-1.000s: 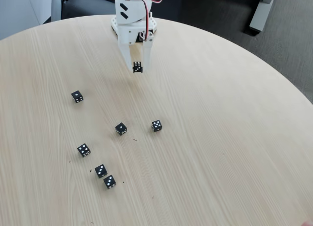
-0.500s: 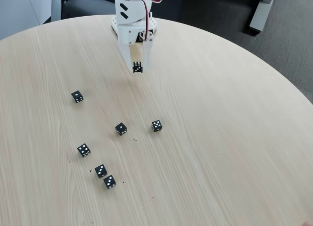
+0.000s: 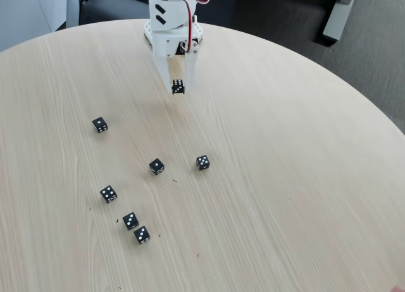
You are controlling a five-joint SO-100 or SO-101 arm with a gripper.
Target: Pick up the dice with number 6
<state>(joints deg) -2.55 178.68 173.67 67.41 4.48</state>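
In the fixed view the round table (image 3: 304, 197) runs bare across its whole right half, out to the curved right edge. My gripper (image 3: 178, 85) hangs near the far edge, its two white fingers closed on the dice with number 6 (image 3: 178, 86), held between the tips above the wood. Six other black dice lie loose left of centre: one by itself (image 3: 100, 124), a cluster of three (image 3: 130, 220) toward the near edge, and two (image 3: 157, 166) mid-table.

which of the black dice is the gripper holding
The six-pip die, pinched between the gripper fingers near the table's far edge. The other six dice lie loose on the table, nearer the camera.
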